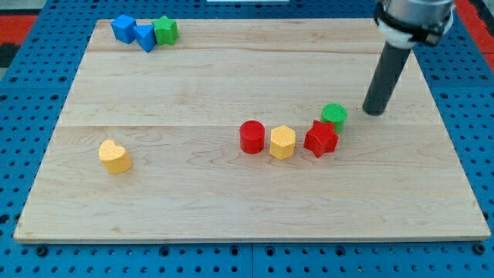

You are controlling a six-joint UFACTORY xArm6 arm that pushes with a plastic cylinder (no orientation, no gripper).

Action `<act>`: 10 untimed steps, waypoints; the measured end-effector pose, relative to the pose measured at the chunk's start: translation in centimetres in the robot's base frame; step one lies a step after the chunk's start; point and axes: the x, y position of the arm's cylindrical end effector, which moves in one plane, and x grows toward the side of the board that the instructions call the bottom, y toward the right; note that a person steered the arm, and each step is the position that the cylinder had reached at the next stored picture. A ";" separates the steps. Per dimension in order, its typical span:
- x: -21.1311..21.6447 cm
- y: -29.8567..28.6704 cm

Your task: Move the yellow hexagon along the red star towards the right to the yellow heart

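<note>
The yellow hexagon (282, 142) sits near the board's middle, between a red cylinder (252, 137) on its left and the red star (320, 139) touching or nearly touching its right side. The yellow heart (115, 156) lies far off at the view's left. My tip (373, 111) rests on the board to the upper right of the red star, just right of a green cylinder (334, 116), a small gap apart from it.
A green cylinder sits just above the red star. At the view's top left stand a blue block (123, 28), a blue triangle-like block (145, 36) and a green block (165, 30), bunched together. The wooden board (231, 208) lies on a blue pegboard.
</note>
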 end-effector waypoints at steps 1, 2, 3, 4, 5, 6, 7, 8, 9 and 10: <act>3.8 -8.1; 5.8 -16.3; 6.1 -15.8; 5.9 -10.6; 5.8 -3.6; 8.1 -7.6; 10.0 -15.4; 10.0 -22.4; 9.8 -29.4; 9.8 -29.3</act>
